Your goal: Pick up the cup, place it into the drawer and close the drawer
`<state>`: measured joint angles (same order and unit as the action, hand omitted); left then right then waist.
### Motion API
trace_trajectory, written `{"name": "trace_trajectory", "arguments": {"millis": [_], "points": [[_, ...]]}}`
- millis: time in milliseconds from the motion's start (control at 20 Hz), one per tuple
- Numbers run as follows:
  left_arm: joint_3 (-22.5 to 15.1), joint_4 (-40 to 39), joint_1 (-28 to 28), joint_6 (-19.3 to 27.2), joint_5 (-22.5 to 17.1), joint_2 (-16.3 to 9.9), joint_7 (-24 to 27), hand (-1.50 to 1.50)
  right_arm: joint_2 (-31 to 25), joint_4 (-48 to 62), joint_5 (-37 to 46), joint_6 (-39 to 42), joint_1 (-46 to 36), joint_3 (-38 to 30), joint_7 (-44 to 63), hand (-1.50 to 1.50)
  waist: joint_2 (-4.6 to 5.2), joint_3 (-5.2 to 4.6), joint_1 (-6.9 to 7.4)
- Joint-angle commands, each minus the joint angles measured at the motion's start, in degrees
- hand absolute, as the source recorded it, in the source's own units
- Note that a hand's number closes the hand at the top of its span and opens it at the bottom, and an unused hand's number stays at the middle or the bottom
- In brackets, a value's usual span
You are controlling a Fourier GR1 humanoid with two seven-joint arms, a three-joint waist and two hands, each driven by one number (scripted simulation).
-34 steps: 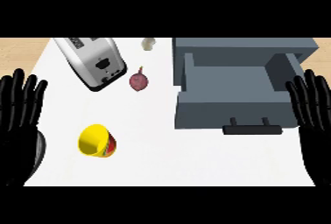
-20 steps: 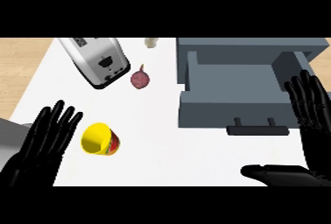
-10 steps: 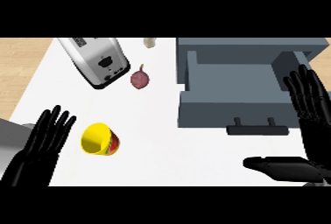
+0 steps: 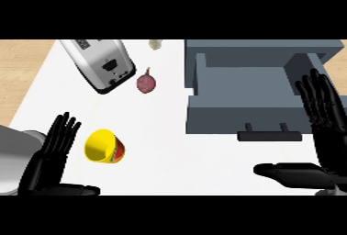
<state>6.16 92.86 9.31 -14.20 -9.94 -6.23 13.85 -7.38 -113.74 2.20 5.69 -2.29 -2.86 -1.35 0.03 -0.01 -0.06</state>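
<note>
A yellow cup (image 4: 103,146) with a red and green band stands upright on the white counter, mouth up. My left hand (image 4: 51,159) is just left of it, fingers straight, thumb out along the lower edge, not touching the cup. The grey drawer (image 4: 251,98) stands pulled open at the upper right, its inside bare, with a dark handle (image 4: 269,135) on its front. My right hand (image 4: 324,114) is at the drawer's right side, fingers straight and pointing up, thumb low at the right.
A silver toaster (image 4: 103,64) lies angled at the upper left. A dark red onion (image 4: 146,82) sits beside it, and a small pale object (image 4: 156,44) at the counter's far edge. Wooden floor shows beyond the counter's left edge.
My left hand swung in from the left edge to sit beside the cup. My right hand shifted slightly, with its thumb now showing low at the right. Cup and drawer stayed put.
</note>
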Motion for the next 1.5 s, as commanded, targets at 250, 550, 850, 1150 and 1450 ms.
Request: {"name": "trace_trajectory", "arguments": {"millis": [250, 550, 850, 1150, 1450], "points": [[1.91, -19.28, -4.51, 0.83, 6.87, -0.61, 12.07, -1.50, -0.50, -0.18, -2.18, 0.99, -1.70, -2.64, 2.43, -1.50, -0.03, 0.00, 0.05], [4.86, -37.67, -8.92, -2.52, 7.44, -2.30, 24.17, -1.50, -0.05, -3.62, -2.69, 2.89, 3.32, -2.11, -0.64, -1.50, -0.01, -0.03, -0.36], [7.32, -49.31, -15.57, -2.76, 7.40, -5.02, 30.60, -1.50, -1.52, -2.34, -4.40, 4.16, 0.77, -5.24, 2.08, -1.50, -0.02, -0.01, -0.10], [8.58, -64.25, -24.82, -1.90, 8.80, -6.47, 38.24, -1.50, -0.89, 2.70, -3.09, 4.45, -1.57, -4.24, -0.44, -1.50, 0.03, -0.03, -0.20], [8.83, -76.42, -29.02, -2.39, 11.30, -8.31, 47.29, -1.50, -1.78, 0.67, -3.55, 5.27, -1.26, -4.57, 1.49, -1.50, 0.17, -0.09, -0.59]]}}
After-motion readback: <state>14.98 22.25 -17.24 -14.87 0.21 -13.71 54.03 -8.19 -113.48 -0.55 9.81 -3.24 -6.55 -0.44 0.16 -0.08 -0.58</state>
